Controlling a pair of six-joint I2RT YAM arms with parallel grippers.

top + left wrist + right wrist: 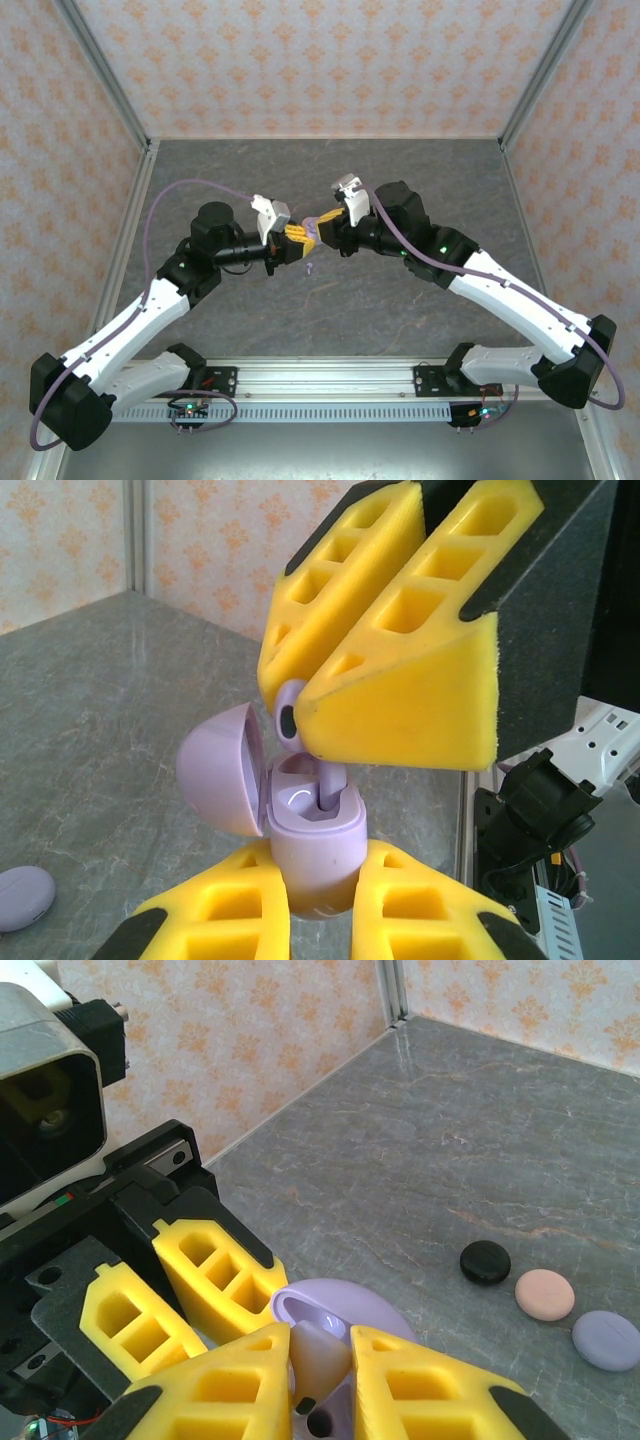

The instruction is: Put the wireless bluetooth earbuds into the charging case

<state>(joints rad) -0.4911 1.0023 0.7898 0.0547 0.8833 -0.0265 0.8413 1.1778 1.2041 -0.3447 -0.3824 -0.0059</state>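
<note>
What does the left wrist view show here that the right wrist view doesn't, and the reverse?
Left wrist: the case's open well with what looks like the held bud's stem going into it, and the bud pinched in the right gripper just above it. Right wrist: a black disc and a pink disc on the table. Both: the case clamped in the left gripper, its lid open, and a lilac disc, though I cannot tell whether it is the same one.

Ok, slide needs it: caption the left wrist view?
Left gripper grips open lilac case; right gripper holds earbud at its opening.
</note>
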